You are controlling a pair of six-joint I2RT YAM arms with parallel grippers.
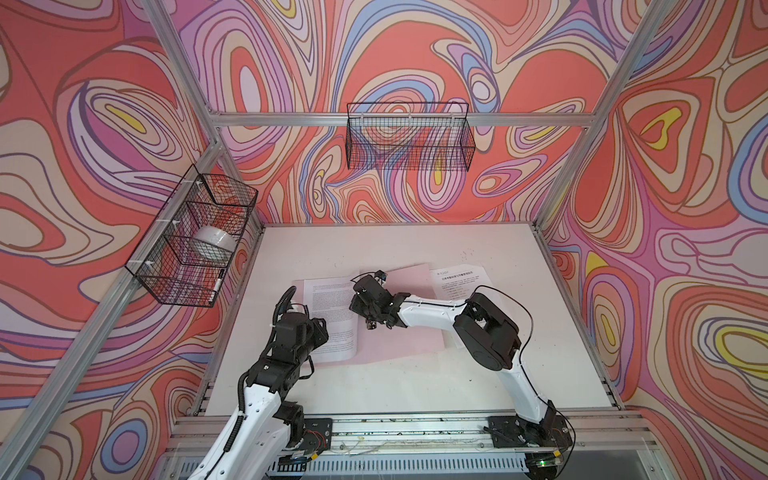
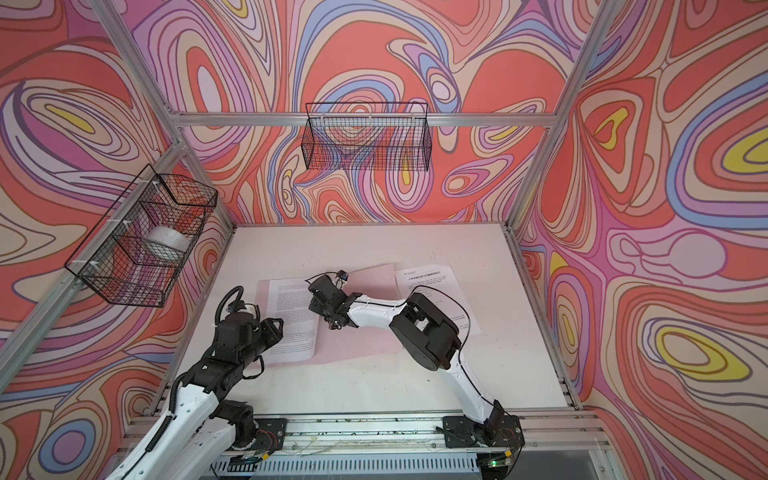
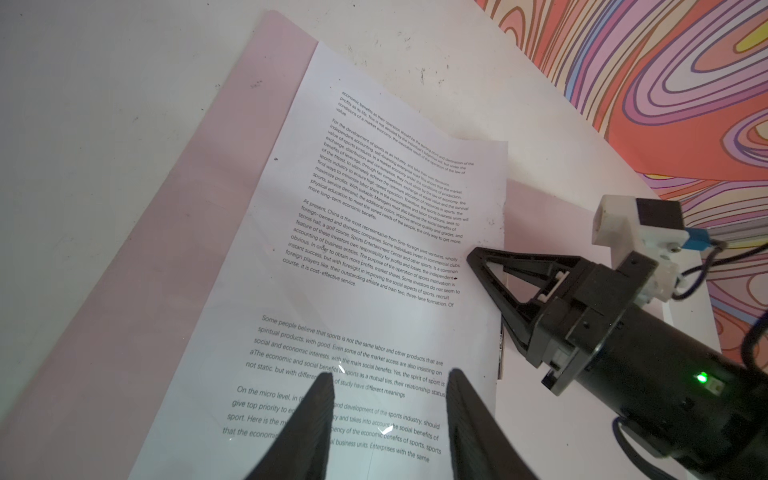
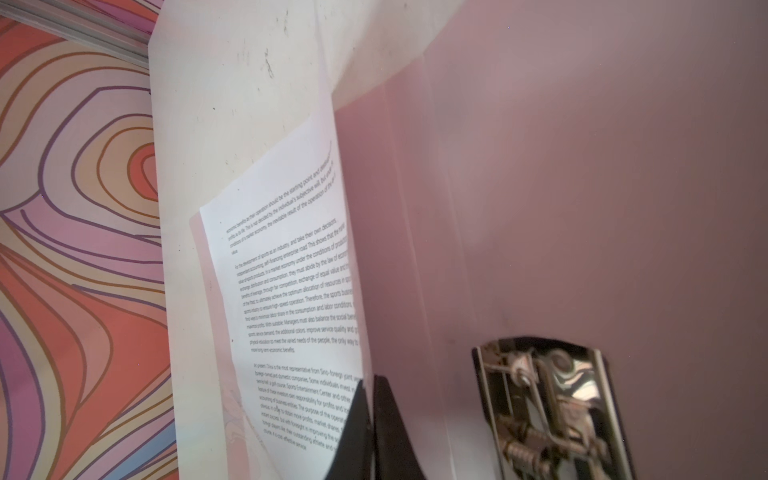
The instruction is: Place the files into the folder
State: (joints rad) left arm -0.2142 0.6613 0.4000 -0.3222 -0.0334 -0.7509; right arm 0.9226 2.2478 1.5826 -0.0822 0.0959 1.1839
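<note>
Left end effector (image 3: 390, 372) gapes over sheet (image 3: 374, 270), lengthwise along folder (image 3: 166, 291); reads "Some people believe"; right end effector (image 3: 473, 257) closed.

left gripper (image 3: 390, 374) jaws parted, tips angled down, left arm (image 1: 257, 399) folded at elbow, right arm (image 1: 428, 311) reaching across the middle, right gripper (image 4: 370, 382) jaws pressed together, tips down, just ahead of left jaws, off to their right-finger side
</note>
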